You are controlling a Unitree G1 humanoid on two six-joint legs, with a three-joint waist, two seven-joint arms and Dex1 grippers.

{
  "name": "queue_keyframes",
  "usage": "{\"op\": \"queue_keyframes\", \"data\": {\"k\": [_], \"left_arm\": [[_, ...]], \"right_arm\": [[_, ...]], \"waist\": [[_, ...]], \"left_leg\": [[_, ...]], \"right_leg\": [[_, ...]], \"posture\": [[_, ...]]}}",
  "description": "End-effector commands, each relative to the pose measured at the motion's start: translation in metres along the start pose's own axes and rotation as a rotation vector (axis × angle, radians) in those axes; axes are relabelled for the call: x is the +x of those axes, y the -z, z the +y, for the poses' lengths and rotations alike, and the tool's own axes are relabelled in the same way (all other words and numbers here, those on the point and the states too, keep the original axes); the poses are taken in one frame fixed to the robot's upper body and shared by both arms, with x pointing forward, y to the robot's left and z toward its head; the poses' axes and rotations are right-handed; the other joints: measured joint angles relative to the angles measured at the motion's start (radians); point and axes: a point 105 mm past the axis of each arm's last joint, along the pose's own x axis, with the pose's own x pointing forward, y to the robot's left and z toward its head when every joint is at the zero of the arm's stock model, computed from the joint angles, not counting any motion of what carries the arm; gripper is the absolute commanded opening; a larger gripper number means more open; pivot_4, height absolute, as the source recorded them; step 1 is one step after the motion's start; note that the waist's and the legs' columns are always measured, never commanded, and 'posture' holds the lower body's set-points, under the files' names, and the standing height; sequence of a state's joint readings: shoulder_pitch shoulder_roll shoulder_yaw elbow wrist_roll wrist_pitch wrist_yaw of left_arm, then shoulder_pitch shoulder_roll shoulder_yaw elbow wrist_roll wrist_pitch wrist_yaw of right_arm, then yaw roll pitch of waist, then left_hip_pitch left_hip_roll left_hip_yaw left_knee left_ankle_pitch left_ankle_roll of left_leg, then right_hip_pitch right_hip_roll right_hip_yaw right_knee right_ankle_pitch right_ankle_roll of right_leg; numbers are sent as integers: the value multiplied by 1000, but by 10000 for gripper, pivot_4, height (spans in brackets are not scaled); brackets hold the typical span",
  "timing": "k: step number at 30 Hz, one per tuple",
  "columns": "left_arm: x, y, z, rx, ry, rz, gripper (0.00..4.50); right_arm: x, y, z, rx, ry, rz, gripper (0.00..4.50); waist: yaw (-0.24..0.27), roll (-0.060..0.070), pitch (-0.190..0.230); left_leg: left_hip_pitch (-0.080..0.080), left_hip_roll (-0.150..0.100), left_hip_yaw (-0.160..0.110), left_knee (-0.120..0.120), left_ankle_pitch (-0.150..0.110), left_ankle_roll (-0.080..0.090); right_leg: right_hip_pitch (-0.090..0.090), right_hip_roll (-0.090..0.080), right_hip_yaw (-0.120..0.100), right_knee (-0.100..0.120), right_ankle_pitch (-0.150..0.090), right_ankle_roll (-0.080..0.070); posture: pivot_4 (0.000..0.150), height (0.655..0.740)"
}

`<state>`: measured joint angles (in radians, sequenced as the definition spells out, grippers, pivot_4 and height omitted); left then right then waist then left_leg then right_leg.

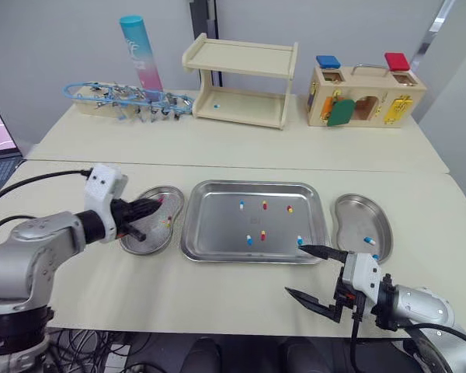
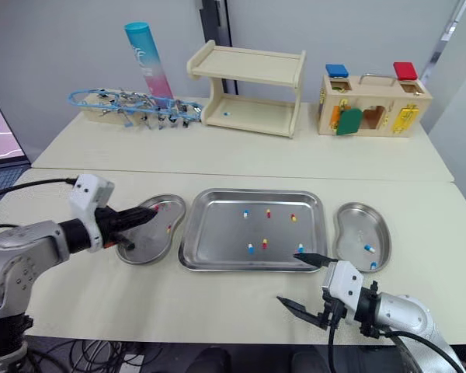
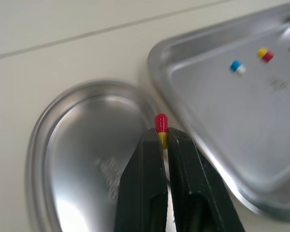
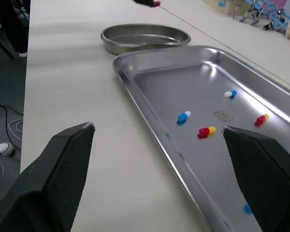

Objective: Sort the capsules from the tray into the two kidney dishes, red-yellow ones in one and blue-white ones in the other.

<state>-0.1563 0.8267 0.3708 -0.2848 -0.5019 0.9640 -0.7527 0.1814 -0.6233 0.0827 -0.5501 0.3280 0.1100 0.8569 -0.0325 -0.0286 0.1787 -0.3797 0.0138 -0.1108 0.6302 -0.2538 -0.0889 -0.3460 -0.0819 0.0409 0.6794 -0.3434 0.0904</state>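
Counting one tray, two kidney dishes, ten capsules. Finding six loose in the tray: three red-yellow capsules and three blue-white capsules. Logging one more red-yellow lying in the left dish by its tray-side rim, and two more blue-white in the right dish. Noting left hand hovering over the left dish, fingers pinching tight on the held capsule, red end outward. Noting right hand gaping wide, gripping nothing, above the worktop by the tray's near right corner.

tray silver | kidney dishes silver | capsules red-yellow or blue-white | left tool black, its capsule red-yellow | desk cream
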Motion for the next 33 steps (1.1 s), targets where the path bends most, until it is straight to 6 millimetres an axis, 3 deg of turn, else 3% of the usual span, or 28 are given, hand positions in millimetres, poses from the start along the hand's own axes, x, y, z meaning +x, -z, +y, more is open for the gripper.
{"op": "queue_keyframes", "data": {"k": [1,7,11,21,25,33], "left_arm": [[-8,-6,3,26,-40,-36,239],[-2,2,7,-22,-87,-67,239],[-2,-2,8,-21,-68,-88,10674],[-13,-7,14,-39,-67,-130,44220],[-26,-12,12,-35,-48,-167,44708],[-70,-11,33,11,-153,-231,44708]], "right_arm": [[5,-8,2,-10,-44,-37,45000],[6,-7,0,-17,-62,-32,45000],[6,-7,0,-17,-64,-29,45000],[7,-6,2,-15,-64,-26,45000],[7,-6,1,-16,-63,-25,45000],[4,-6,-4,-25,-67,-17,45000]], "waist": [[4,-1,0],[5,-1,0],[0,-1,0],[0,-1,0],[0,-1,0],[0,-1,0]], "left_leg": [[0,0,0,0,0,0],[-1,0,0,0,0,0],[-1,0,0,0,0,0],[-1,0,0,0,0,0],[-1,0,0,0,0,0],[-1,0,1,0,0,0]], "right_leg": [[0,0,0,0,0,0],[0,0,-1,0,0,0],[-1,0,0,1,0,0],[-2,0,0,1,0,0],[-2,0,0,1,0,0],[-3,0,1,1,0,0]], "posture": [[1500,7400],[1500,7400],[1500,7400],[1500,7400],[1500,7400],[1500,7400]]}}
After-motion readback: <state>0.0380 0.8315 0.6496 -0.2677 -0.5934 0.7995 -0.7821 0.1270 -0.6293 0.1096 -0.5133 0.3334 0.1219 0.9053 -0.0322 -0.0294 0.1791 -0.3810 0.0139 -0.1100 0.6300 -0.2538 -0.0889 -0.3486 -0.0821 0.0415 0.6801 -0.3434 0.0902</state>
